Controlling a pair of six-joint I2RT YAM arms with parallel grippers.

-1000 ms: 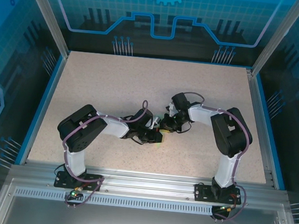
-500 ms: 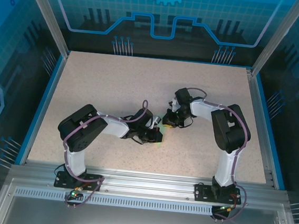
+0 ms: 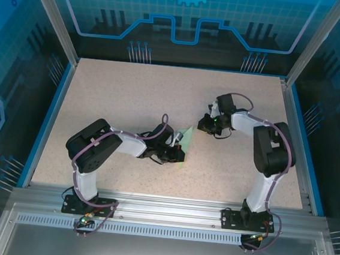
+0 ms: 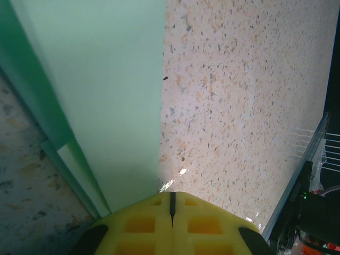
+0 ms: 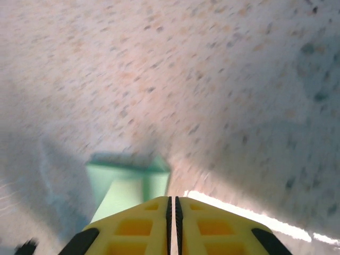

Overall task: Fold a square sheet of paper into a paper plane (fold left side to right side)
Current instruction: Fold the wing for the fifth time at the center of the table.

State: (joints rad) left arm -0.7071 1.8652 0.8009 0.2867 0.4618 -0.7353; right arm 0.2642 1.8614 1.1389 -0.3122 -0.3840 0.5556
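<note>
Fold step: hold the left pinch firm on the thin pale mint-green paper sheet (image 4: 106,95), carry the flap across and line the edges up flush before creasing. It's flimsy and will skew. Left jaws together, apparently clamped on the sheet, which stands tilted up mid-way along the speckled beige table (image 3: 119,92). Right jaws together, nothing visible between them, near the sheet.

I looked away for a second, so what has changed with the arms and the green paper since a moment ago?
The right gripper, shut, has pulled back from beside the left gripper toward the far right of the table. This leaves more of the green paper in view. The left gripper stayed put at the paper.
</note>
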